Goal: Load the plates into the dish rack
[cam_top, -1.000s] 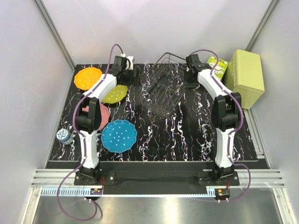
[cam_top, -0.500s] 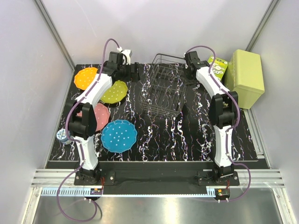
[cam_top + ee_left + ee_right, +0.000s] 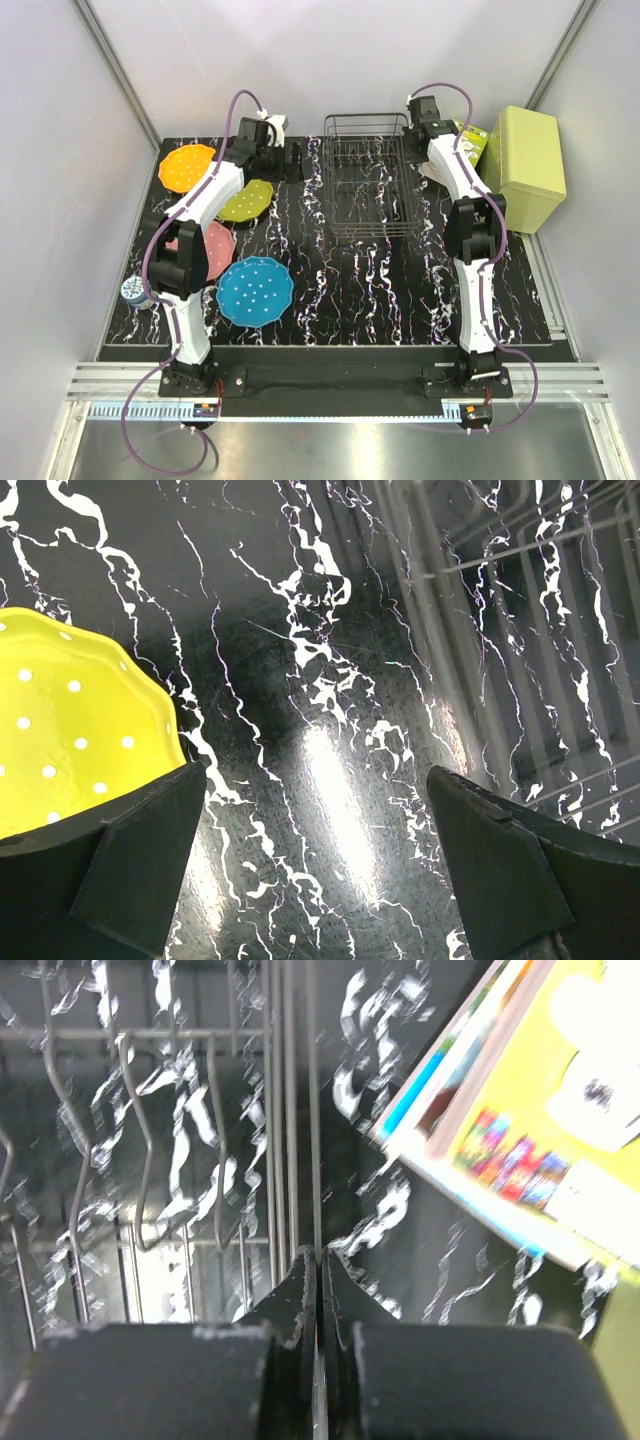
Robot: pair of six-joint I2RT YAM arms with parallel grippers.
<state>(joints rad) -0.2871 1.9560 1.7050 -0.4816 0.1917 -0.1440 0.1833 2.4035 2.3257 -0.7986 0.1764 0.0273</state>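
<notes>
The black thin-wire rectangular dish rack point(image 3: 368, 178) sits level at upper centre; the right gripper point(image 3: 320, 1260) pinches its rim wire, the left gripper point(image 3: 312, 780) gapes wide.

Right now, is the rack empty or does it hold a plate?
Empty. The rack shows only bare wires; the orange, green, pink and blue plates lie on the table left of it.

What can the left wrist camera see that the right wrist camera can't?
Only the left wrist view: the yellow-green plate, and the left tool wide open with nothing in it. Only the right wrist view: a colourful packet, and the right tool shut on a wire of the dish rack. Both: the rack's thin wires and the black marbled table.
</notes>
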